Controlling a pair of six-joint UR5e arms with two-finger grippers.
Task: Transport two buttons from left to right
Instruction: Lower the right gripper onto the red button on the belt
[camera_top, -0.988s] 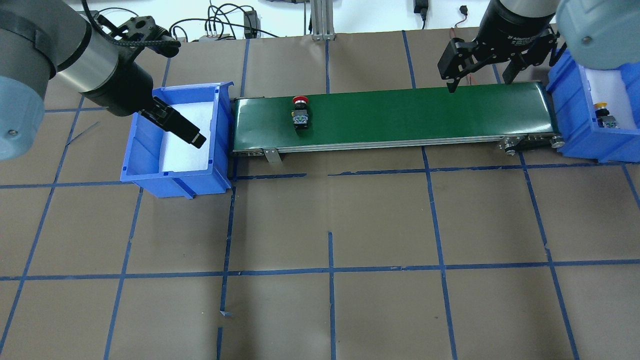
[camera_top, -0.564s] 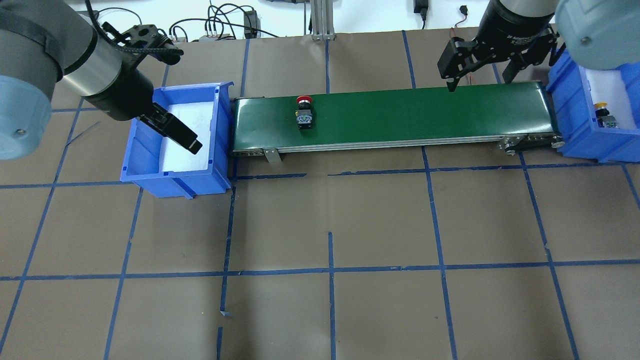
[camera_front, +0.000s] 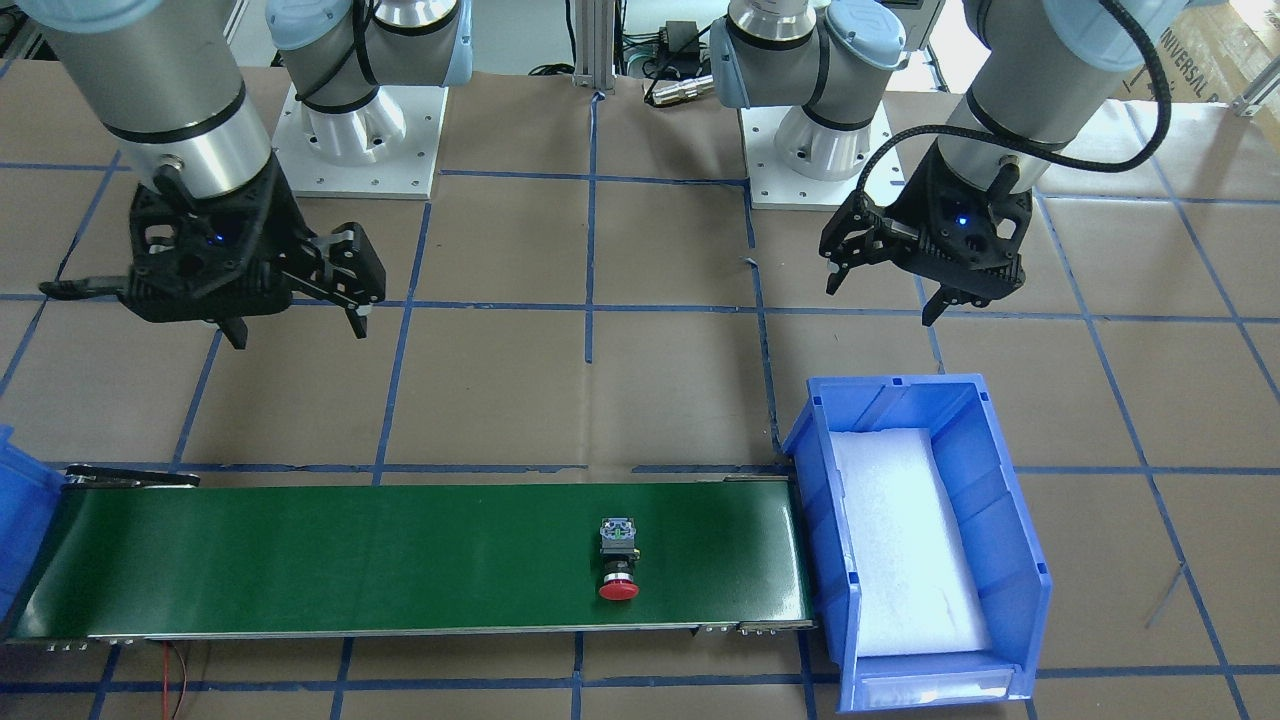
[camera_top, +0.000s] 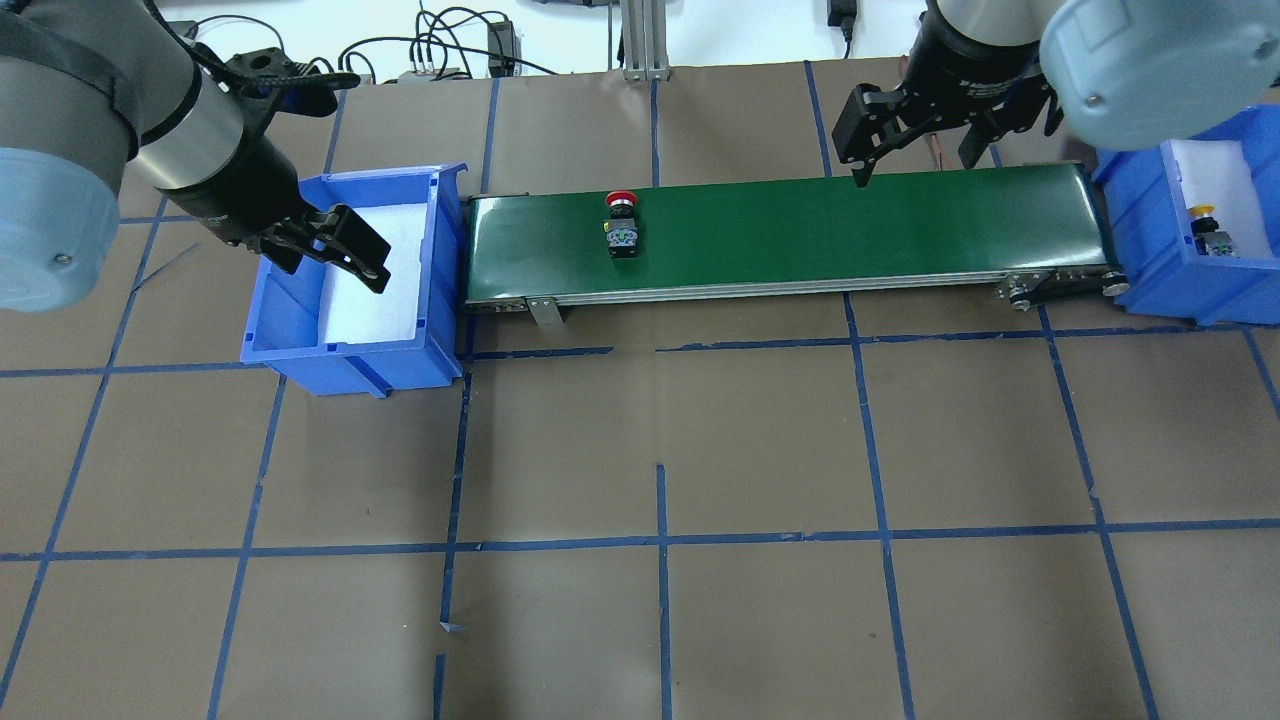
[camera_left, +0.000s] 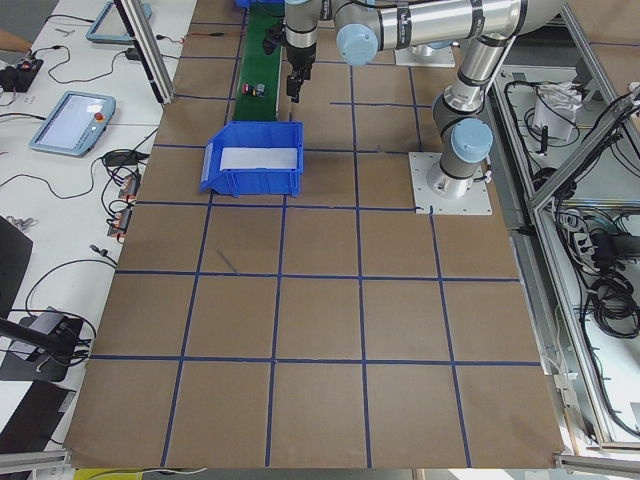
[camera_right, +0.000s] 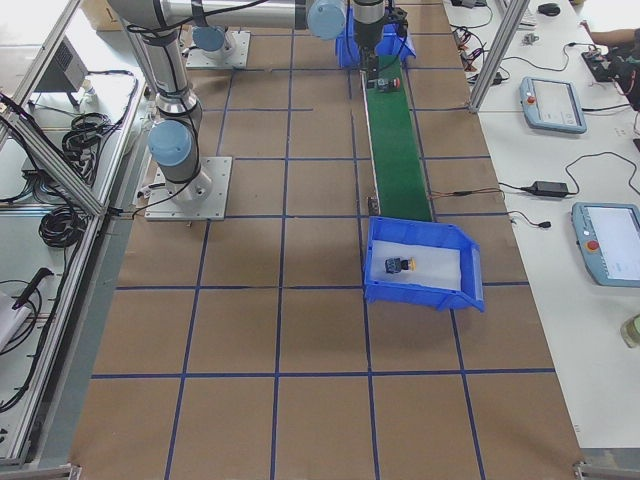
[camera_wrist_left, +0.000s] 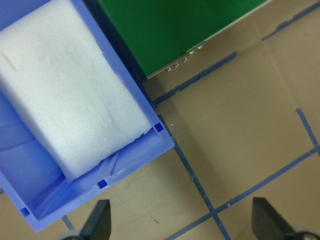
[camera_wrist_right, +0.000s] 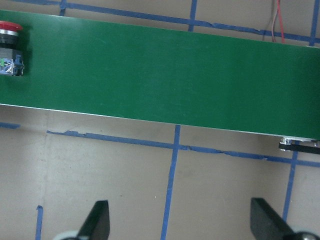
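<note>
The red button (camera_top: 622, 222) lies on its side on the green conveyor belt (camera_top: 850, 230), near the belt's left end; it also shows in the front view (camera_front: 618, 565) and at the left edge of the right wrist view (camera_wrist_right: 10, 50). The yellow button (camera_top: 1207, 232) lies in the right blue bin (camera_top: 1140, 250). My left gripper (camera_top: 328, 252) is open and empty over the table just beside the left blue bin (camera_top: 350, 350), which holds only white foam. My right gripper (camera_top: 912, 168) is open and empty above the table by the belt's near edge, right of its middle.
Cables and an aluminium post (camera_top: 640, 40) stand past the table's far edge. Both arm bases (camera_front: 360, 130) sit on the robot's side of the belt. Brown paper with a blue tape grid (camera_top: 660, 540) covers the table.
The red button has moved a little to the right along the belt. My left gripper has drawn back towards the bin's left side and turned. My right gripper has moved left.
</note>
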